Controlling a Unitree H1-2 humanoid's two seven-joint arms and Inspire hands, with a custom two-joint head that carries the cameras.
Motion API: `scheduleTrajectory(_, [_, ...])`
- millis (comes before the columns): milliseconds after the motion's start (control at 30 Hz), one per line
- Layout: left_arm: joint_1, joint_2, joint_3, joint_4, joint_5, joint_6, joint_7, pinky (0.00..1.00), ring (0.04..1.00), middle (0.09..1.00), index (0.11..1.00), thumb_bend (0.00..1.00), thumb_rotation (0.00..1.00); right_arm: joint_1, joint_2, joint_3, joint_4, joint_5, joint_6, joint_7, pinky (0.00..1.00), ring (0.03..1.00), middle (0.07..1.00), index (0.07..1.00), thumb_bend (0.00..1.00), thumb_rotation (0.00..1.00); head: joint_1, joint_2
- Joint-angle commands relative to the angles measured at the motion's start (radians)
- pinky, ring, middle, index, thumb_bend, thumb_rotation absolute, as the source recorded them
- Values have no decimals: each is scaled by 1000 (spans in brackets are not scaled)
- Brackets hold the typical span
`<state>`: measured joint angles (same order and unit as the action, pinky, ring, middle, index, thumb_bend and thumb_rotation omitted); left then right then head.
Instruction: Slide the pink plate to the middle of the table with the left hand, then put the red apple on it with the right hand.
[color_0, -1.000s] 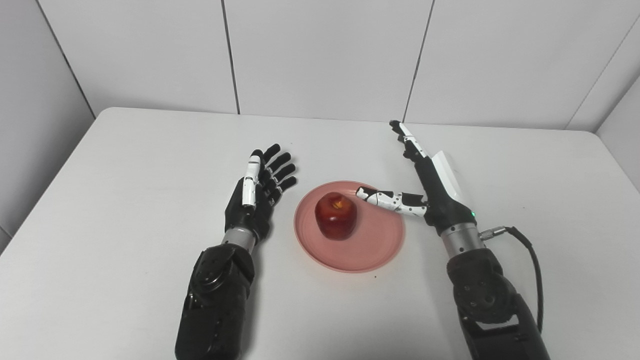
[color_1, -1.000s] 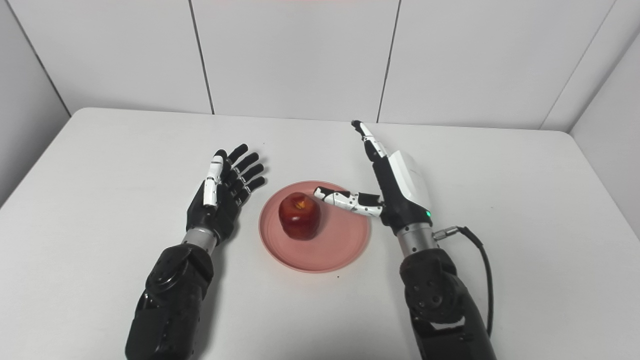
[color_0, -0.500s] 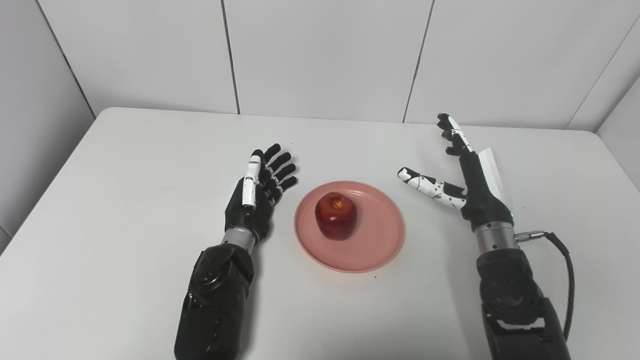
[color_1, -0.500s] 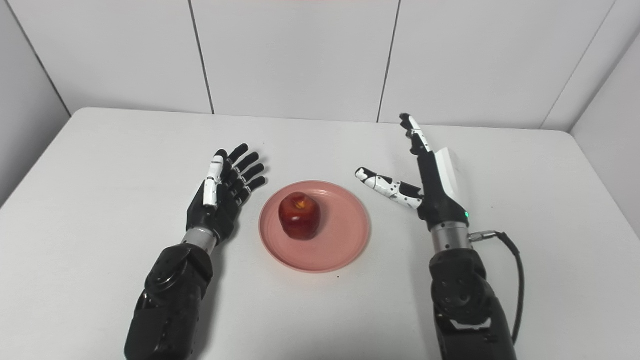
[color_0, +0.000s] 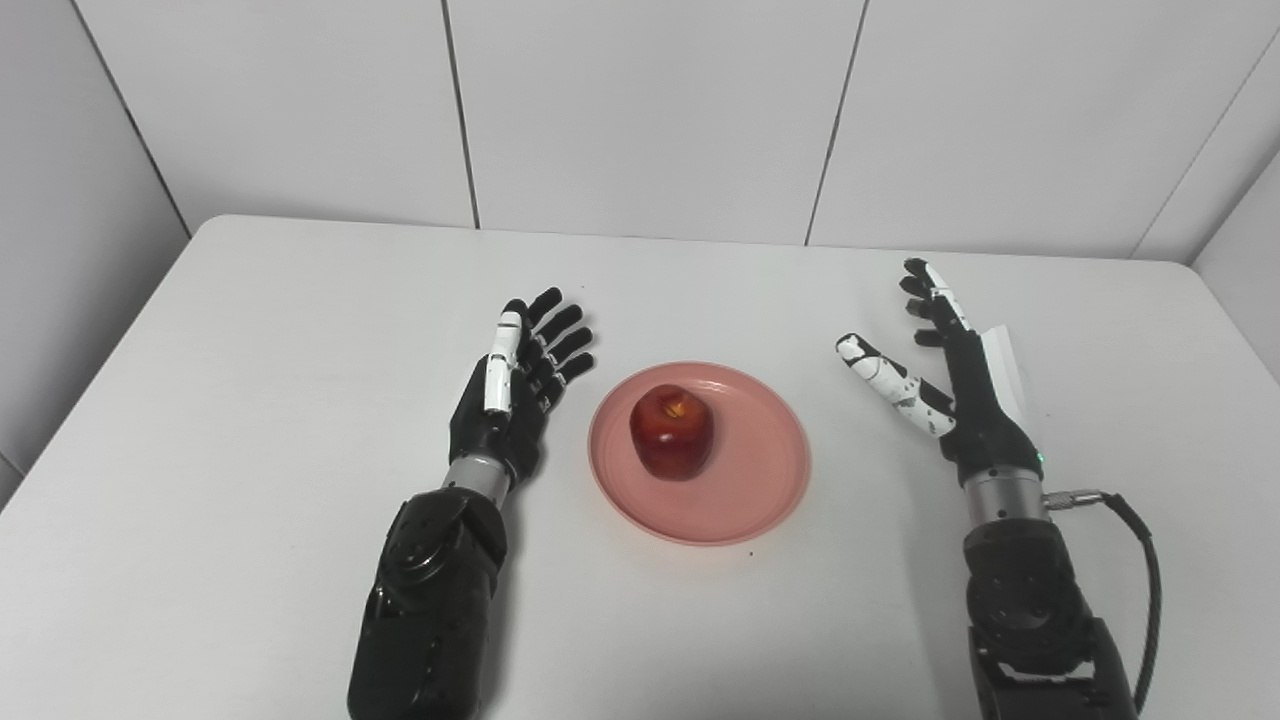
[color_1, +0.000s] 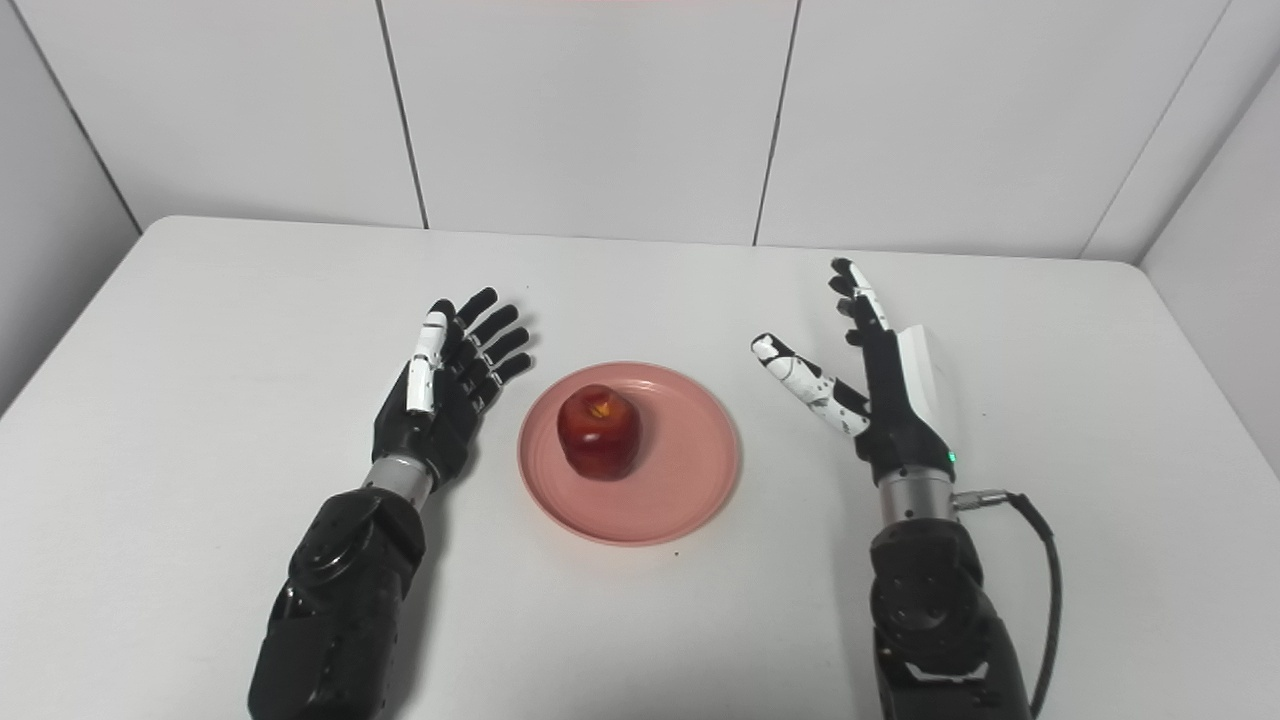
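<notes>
My left hand (color_0: 515, 385) is spread wide and holds nothing, just beside the pink plate (color_0: 755, 495) in the middle of the table (color_0: 250, 350). The red apple (color_0: 672, 431) sits on it. The apple looks smooth, hard and round, so I'd cup its sides. My right hand (color_0: 950, 380) is spread wide too, empty.

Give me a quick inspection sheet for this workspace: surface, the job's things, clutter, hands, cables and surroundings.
Surface: white table, a few tiny dark specks near the plate.
Job's things: pink plate sits near the middle of the table; red apple rests on it, upright, stem end up.
Clutter: nothing seen.
Hands: left robot hand open, fingers apart, beside the plate's left edge, holding nothing; right robot hand open, clear of the plate on its right side, holding nothing.
Cables: black cable loops from the right wrist, clear of the plate.
Surroundings: plain white panelled walls behind and to both sides.
</notes>
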<state>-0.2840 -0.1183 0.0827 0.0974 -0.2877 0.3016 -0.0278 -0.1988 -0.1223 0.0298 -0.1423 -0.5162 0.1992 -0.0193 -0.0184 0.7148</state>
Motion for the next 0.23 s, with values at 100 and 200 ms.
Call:
scheduleTrajectory(100, [-10, 3, 0, -4, 3, -1, 1, 841, 846, 860, 853, 393, 1000, -15, 10, -4, -20, 35, 8, -6, 806, 871, 901, 901, 851, 942, 1, 1])
scheduleTrajectory(200, [-8, 5, -3, -6, 5, -1, -1, 840, 846, 861, 855, 393, 1000, -10, 20, -6, -25, 59, 23, 3, 828, 882, 909, 908, 798, 977, 3, 1])
